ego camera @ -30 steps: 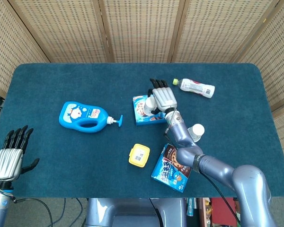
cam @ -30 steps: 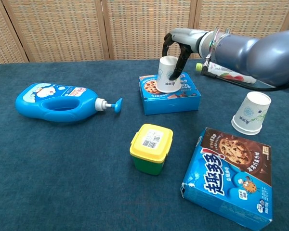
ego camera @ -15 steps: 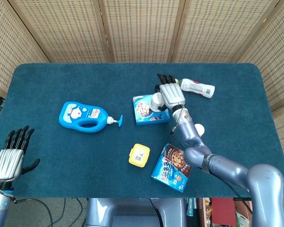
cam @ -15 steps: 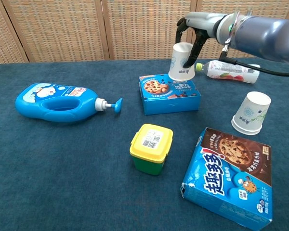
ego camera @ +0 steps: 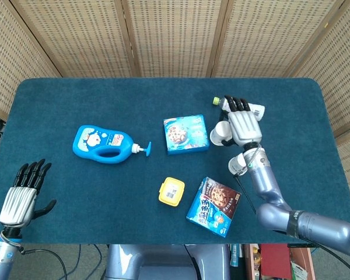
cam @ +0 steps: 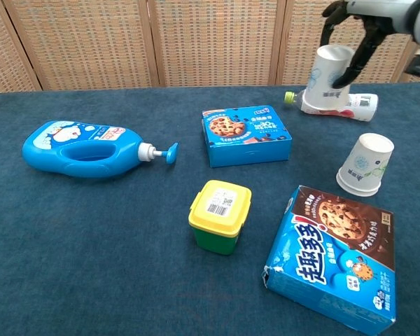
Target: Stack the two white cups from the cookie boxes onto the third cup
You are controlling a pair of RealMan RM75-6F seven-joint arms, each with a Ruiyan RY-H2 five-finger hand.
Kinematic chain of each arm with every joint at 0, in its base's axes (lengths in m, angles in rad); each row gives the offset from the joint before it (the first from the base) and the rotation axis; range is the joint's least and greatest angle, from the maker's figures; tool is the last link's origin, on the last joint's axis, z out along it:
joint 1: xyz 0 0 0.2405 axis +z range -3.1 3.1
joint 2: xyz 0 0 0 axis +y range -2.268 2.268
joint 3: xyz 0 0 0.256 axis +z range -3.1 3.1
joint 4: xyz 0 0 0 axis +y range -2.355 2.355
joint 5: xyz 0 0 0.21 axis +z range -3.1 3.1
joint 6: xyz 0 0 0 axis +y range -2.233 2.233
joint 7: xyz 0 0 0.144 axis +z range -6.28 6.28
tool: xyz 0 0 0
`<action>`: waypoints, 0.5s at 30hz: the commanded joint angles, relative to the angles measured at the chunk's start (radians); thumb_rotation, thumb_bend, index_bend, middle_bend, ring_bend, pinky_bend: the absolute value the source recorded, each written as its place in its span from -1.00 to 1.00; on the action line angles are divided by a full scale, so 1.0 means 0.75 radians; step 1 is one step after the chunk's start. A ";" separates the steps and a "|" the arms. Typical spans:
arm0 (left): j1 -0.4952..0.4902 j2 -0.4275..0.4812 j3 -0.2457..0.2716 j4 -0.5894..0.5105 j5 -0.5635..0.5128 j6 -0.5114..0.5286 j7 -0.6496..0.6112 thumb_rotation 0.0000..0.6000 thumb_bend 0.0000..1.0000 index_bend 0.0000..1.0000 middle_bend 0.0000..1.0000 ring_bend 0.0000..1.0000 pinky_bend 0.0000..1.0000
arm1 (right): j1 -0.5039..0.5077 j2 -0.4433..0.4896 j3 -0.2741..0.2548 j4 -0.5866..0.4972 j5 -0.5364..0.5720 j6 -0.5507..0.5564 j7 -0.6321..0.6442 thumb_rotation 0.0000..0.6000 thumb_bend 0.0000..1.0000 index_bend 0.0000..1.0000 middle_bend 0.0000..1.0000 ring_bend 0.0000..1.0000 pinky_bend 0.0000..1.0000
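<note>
gripping white cup point(cam: 329, 68) aloft, right hand point(cam: 355, 31), above bottle point(cam: 336, 103)

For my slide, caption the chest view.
Right hand carries a white cup toward the upturned cup beside the cookie box.

Blue detergent bottle point(ego camera: 105, 144), yellow-lidded tub point(ego camera: 171, 191), drink bottle point(cam: 336, 103).

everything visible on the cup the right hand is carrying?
The carried cup is a white, paper-looking cup with faint pale print on its side, held upside down and slightly tilted, wide rim lowest. The right hand grips it from above, dark fingers wrapped down its wall. It hangs clear of the table, touching nothing else, in front of the lying bottle and up-left of the other upturned cup in the chest view.
</note>
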 commanded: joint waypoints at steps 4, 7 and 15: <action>0.001 0.003 0.012 -0.009 0.021 0.003 -0.003 1.00 -0.50 -1.00 -1.00 -1.00 -1.00 | -0.104 0.143 -0.047 -0.185 0.032 0.107 -0.033 1.00 -0.75 -0.05 -0.82 -1.00 -1.00; 0.000 0.003 0.018 -0.011 0.031 0.003 -0.003 1.00 -0.50 -1.00 -1.00 -1.00 -1.00 | -0.125 0.177 -0.052 -0.246 0.050 0.124 -0.033 1.00 -0.75 -0.05 -0.82 -1.00 -1.00; 0.005 0.007 0.018 -0.019 0.048 0.023 -0.005 1.00 -0.50 -1.00 -1.00 -1.00 -1.00 | -0.157 0.182 -0.056 -0.305 0.049 0.145 0.017 1.00 -0.75 -0.05 -0.82 -1.00 -1.00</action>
